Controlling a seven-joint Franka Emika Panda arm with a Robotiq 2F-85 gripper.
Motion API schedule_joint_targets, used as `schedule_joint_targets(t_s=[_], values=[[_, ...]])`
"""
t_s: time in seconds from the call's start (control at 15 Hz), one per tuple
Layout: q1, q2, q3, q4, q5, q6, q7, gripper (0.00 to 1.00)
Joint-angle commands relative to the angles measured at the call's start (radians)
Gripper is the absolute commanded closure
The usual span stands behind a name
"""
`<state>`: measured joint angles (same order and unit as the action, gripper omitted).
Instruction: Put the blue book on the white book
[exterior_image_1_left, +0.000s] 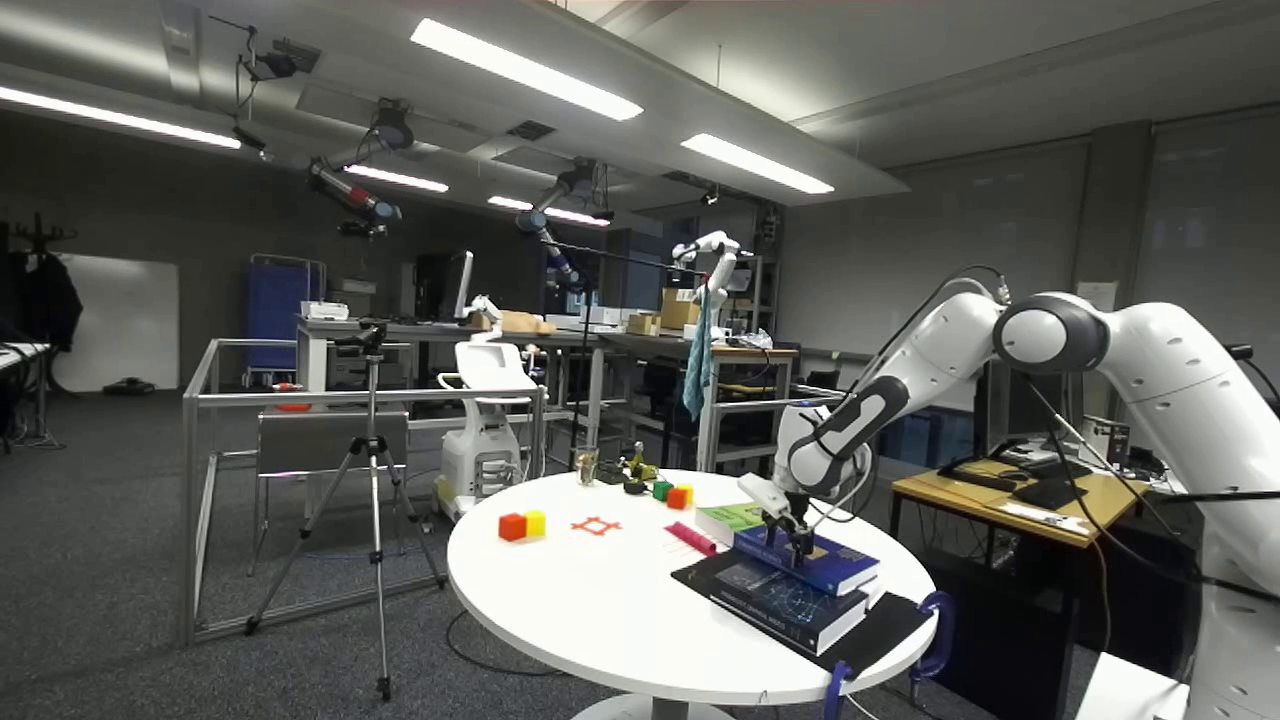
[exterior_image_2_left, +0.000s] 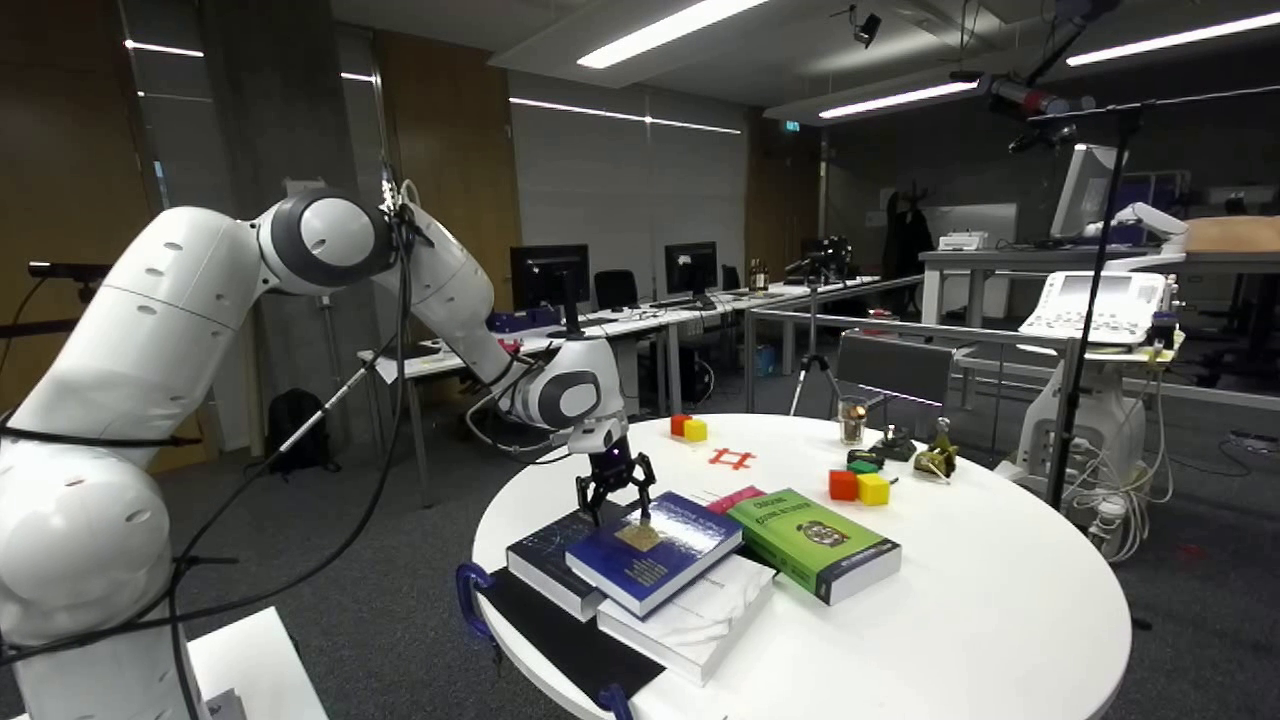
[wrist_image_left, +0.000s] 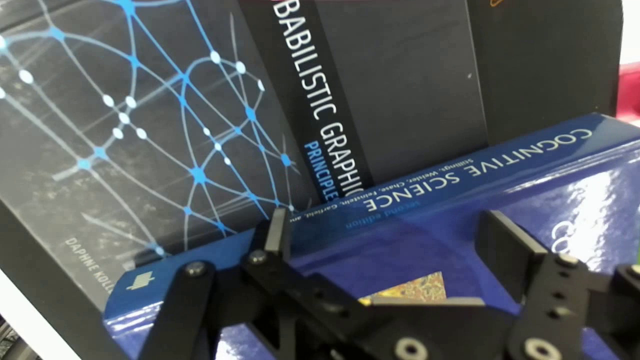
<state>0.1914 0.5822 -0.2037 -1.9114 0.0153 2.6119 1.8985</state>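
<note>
The blue book (exterior_image_2_left: 680, 562) lies flat across the dark network-pattern book (exterior_image_2_left: 548, 548) and the white book (exterior_image_2_left: 712, 618), partly covering both. In an exterior view the blue book (exterior_image_1_left: 838, 565) also shows under the gripper (exterior_image_1_left: 787, 542). My gripper (exterior_image_2_left: 621, 514) points down over the spine side of the blue book. In the wrist view the gripper's fingers (wrist_image_left: 390, 235) stand wide apart over the blue cover (wrist_image_left: 380, 260), with nothing held between them. I cannot tell whether the fingertips touch the cover. The white book is out of the wrist view.
A green book (exterior_image_2_left: 812, 545) lies beside the blue and white books. A black mat (exterior_image_2_left: 575, 635) lies under the books, with purple clamps (exterior_image_2_left: 472, 600) at the table edge. A pink item (exterior_image_1_left: 692, 538), coloured cubes (exterior_image_1_left: 521, 526) and a glass (exterior_image_1_left: 586, 466) are on the round table (exterior_image_1_left: 600, 620).
</note>
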Motion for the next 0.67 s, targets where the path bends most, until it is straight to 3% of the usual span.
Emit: schedule_joint_targets(t_s=[0.0, 0.6], values=[[-0.038, -0.038, -0.001, -0.021, 0.000, -0.042, -0.002, 0.00], [-0.072, -0.055, -0.008, -0.052, -0.002, -0.032, -0.004, 0.00]])
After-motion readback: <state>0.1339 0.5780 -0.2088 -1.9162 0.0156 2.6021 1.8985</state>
